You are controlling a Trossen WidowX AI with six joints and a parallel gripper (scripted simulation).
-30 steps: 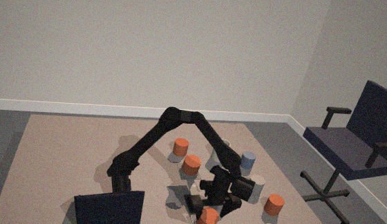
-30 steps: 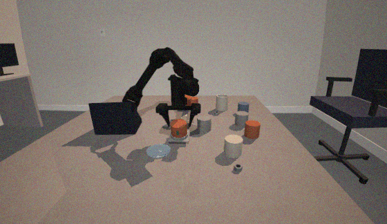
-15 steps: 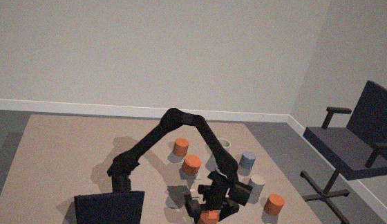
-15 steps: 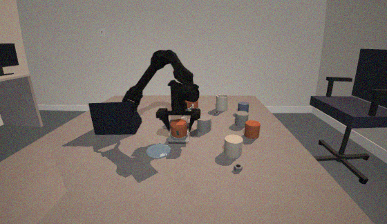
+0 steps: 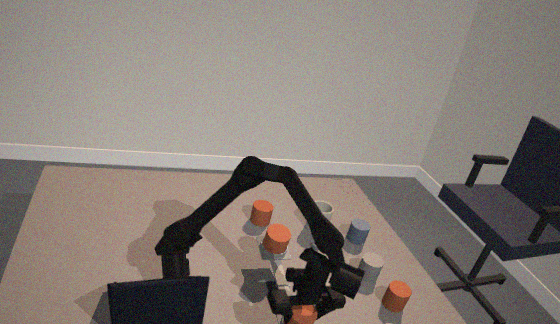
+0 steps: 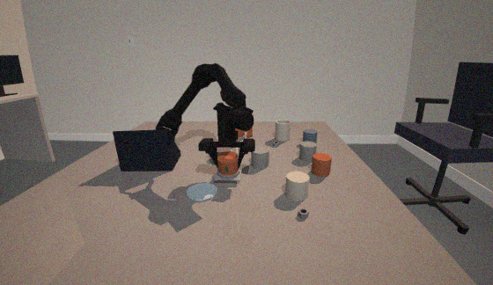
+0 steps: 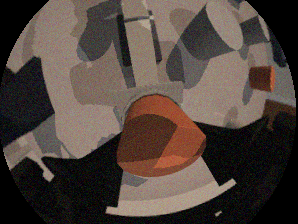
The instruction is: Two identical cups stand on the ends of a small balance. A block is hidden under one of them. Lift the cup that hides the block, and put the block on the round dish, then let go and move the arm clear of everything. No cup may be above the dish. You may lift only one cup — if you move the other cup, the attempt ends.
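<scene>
An orange cup (image 6: 227, 162) stands upside down on the near end of the small grey balance (image 6: 227, 178). The gripper (image 6: 227, 150) is clamped on its sides. A pale blue round dish (image 6: 202, 192) lies flat near the balance.

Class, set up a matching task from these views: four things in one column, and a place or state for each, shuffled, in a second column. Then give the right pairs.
1. black pincer
2. pale blue round dish
3. cream cylinder
4. small dark ring

A. nearest the table's front edge
B. shut on the orange cup
C. flat on the table, nothing on it
D. upright, just behind the ring

Pairs: 1-B, 2-C, 3-D, 4-A
</scene>
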